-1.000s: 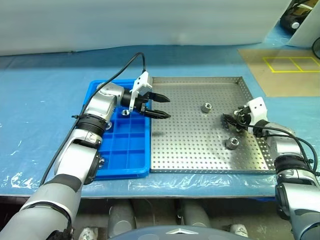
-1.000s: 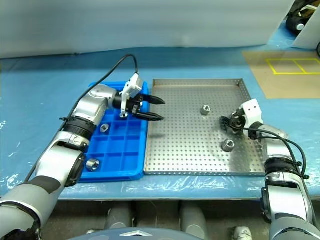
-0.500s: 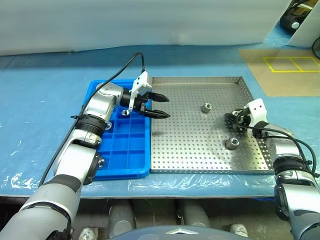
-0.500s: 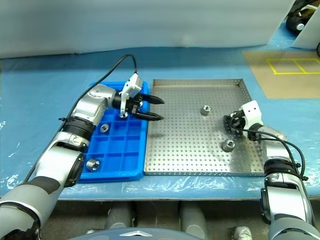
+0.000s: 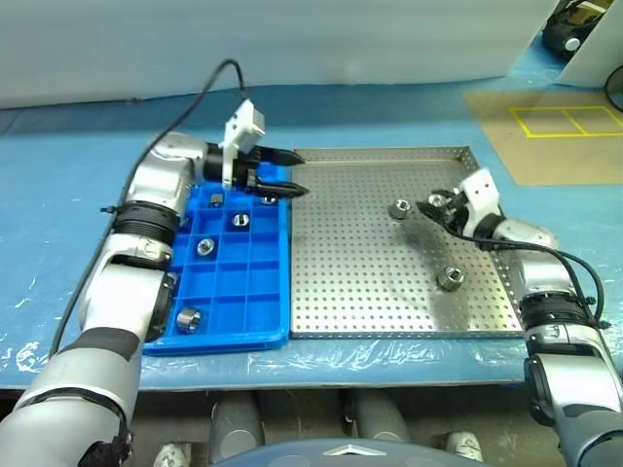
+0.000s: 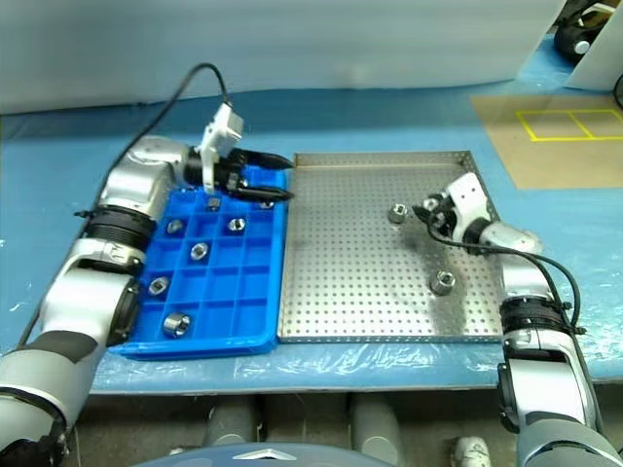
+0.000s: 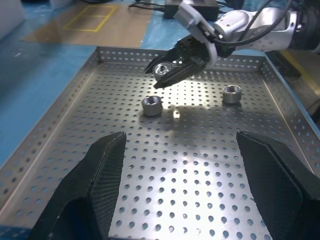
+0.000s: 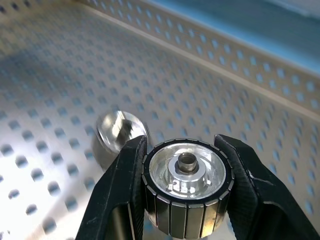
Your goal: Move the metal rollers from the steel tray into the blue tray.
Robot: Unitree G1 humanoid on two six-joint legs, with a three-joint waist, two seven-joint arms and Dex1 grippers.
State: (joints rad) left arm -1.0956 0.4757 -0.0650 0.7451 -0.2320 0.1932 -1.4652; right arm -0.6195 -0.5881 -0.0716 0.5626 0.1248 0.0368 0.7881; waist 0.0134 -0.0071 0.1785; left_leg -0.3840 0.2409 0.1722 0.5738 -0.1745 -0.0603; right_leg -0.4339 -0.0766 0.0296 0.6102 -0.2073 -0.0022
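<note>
From the head views, several metal rollers [image 6: 176, 323] are sitting in the blue tray [image 6: 255, 331] and two are lying on the steel tray [image 5: 370, 302]; in the left wrist view, the left pincer [image 7: 182, 165] is hanging apart; in the right wrist view, the right pincer [image 8: 187, 165] is clamping a third roller [image 8: 187, 187] above the steel tray.

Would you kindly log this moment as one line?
right tool: shut on roller | left tool: open, empty | steel tray: two rollers

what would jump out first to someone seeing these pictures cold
The right gripper, raised above the steel tray, is shut on a metal roller. Two more rollers lie loose on the tray's perforated floor. On the left, the blue tray holds several rollers, with the left gripper open over its far end.
</note>
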